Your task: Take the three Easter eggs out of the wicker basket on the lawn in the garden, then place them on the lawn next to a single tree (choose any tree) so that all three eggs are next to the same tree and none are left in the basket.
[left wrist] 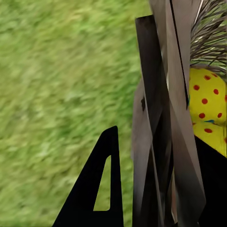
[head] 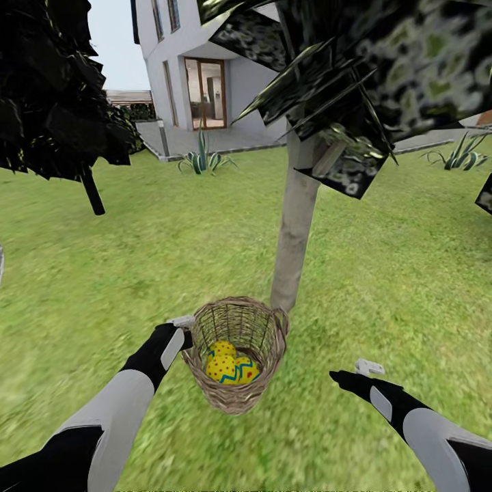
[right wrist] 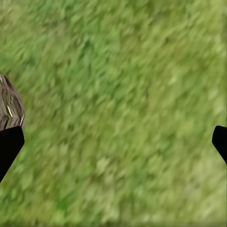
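The wicker basket [head: 236,355] is close in front of me, just before the foot of the tree [head: 295,232] with the pale trunk. Three yellow Easter eggs [head: 229,367] with red dots lie in its bottom; two eggs show in the left wrist view behind the woven wall. My left gripper [head: 183,329] is shut on the basket's left rim, with the wall [left wrist: 156,118] between its fingers [left wrist: 97,189]. My right gripper [head: 365,372] hangs open over the lawn [head: 383,273] to the basket's right, with grass between its fingers [right wrist: 9,142].
A black-leaved tree with a thin dark trunk [head: 92,195] stands at the back left. The white house [head: 198,61] and its paved terrace lie beyond the grass. Spiky plants [head: 201,160] grow at the lawn's far edge. Open grass stretches on both sides of the pale trunk.
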